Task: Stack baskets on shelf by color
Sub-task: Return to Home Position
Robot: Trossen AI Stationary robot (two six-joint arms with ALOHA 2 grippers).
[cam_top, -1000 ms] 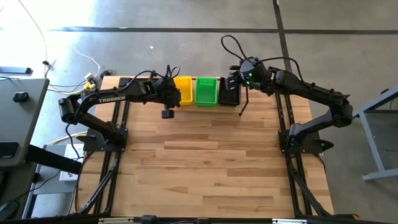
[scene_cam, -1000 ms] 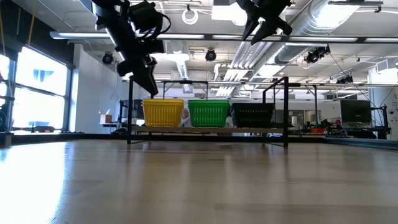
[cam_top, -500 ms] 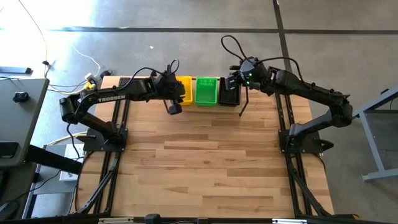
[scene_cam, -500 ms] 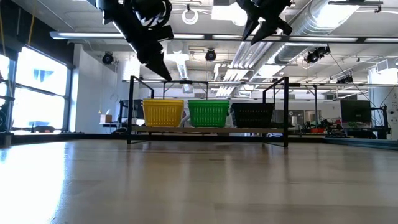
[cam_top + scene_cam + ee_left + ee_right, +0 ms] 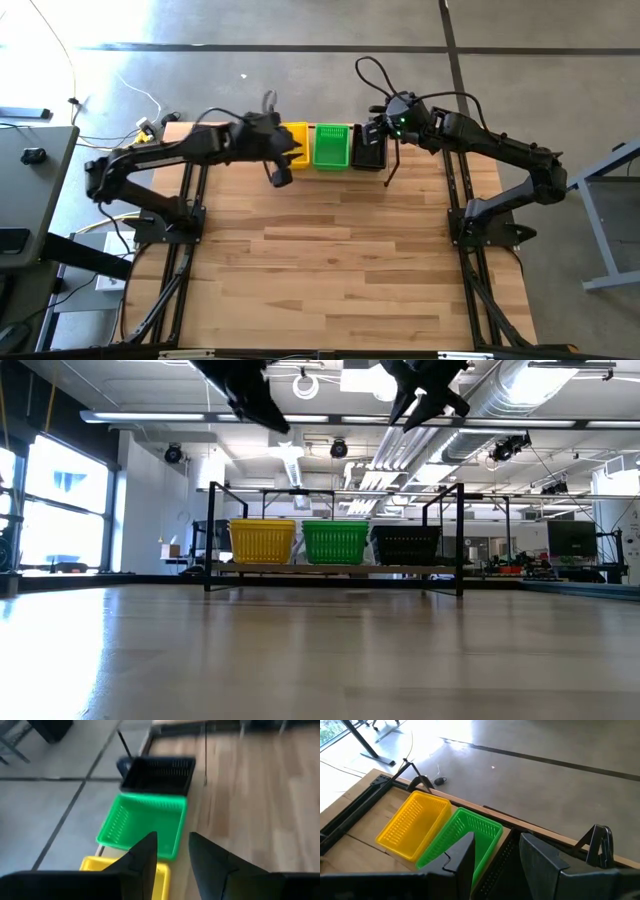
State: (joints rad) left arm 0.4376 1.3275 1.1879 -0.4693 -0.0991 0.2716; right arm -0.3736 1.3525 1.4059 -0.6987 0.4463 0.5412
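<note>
Bright daylight from the windows [image 5: 60, 510] sheens the tabletop [image 5: 80, 660]; beyond the jaws of the right gripper [image 5: 497, 845], sunlit floor [image 5: 450, 732] glares white. Shadows stay soft.

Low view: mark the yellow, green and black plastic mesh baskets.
yellow plastic mesh basket [image 5: 263, 542], low view, front wall
green plastic mesh basket [image 5: 335, 543], low view, front wall
black plastic mesh basket [image 5: 405, 546], low view, front wall

Open desk [image 5: 330, 260] stretches in front of the shelf [image 5: 445, 570]. On the shelf the yellow basket [image 5: 299, 140], green basket [image 5: 331, 146] and black basket [image 5: 368, 152] stand close side by side, hemmed between upright wire ends [image 5: 212, 530]. The left tool [image 5: 280, 423] and right tool [image 5: 430, 402] hang high above the row.
</note>
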